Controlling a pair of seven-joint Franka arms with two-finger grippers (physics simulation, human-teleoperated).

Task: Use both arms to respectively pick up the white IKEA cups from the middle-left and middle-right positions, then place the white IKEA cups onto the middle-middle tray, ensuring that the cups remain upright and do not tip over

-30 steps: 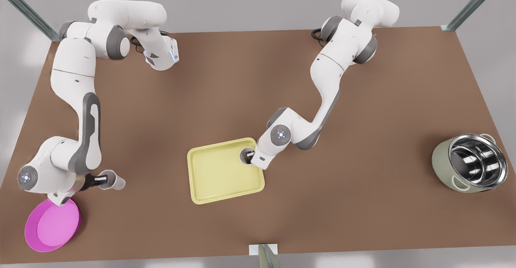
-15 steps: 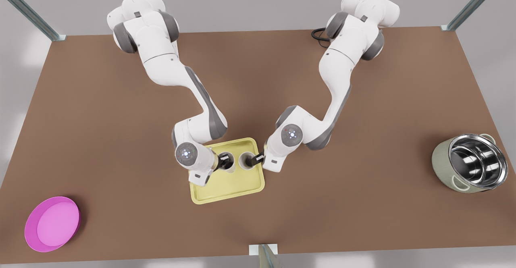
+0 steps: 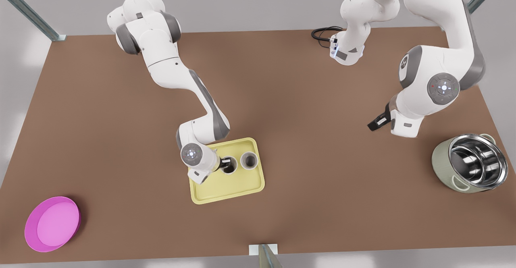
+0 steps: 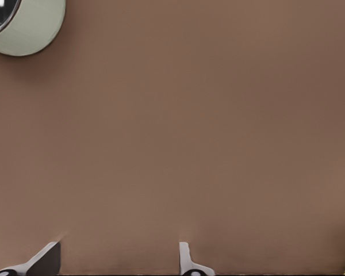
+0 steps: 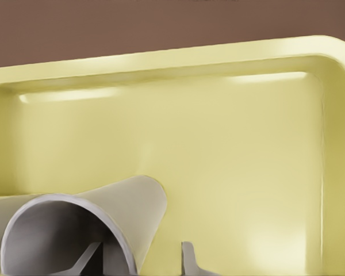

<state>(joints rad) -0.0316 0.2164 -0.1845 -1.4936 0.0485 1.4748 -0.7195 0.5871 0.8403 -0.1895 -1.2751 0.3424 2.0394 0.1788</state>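
Evenly, softly lit from overhead; bright, no harsh contrast. Faint diffuse shadows on brown desk point(image 3: 282, 98) beneath arms and beside green pot point(image 3: 469, 163). Sharp specular glints on pot's steel lining. Pale highlight streaks along yellow tray point(image 5: 230, 144) inner rim in right wrist view. Slightly soft, smeared render texture throughout; no visible edge distortion.

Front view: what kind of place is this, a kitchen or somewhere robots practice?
Probably a robot practice bench, not a kitchen. Two white arms stand on a bare brown table with metal frame posts at its corners. The few things on it are spread apart: a yellow tray, a pink plate and a green pot.
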